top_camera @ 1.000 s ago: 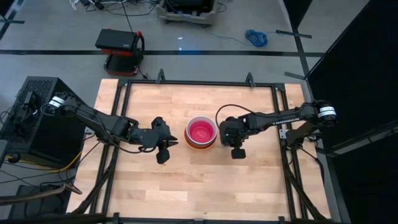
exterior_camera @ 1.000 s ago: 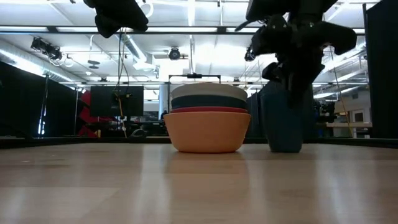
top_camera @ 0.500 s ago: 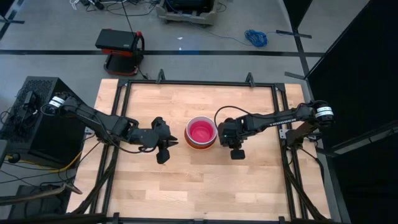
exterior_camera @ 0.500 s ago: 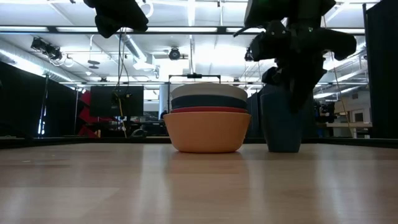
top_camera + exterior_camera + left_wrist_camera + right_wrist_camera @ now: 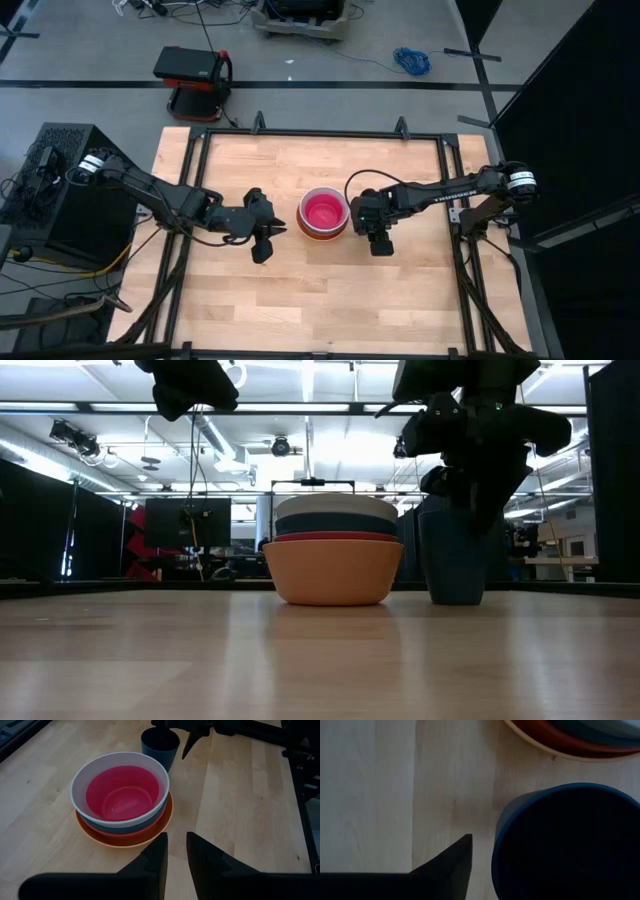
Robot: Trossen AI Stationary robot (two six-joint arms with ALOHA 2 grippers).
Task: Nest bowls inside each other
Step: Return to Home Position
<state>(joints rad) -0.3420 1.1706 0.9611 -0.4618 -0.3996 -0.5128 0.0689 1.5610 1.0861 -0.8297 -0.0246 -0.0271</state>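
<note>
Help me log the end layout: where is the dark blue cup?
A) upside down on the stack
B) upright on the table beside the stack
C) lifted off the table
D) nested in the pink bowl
B: the left wrist view shows the dark blue cup upright on the table beside the stacked bowls, outside the pink bowl, with the right gripper open above it.
</note>
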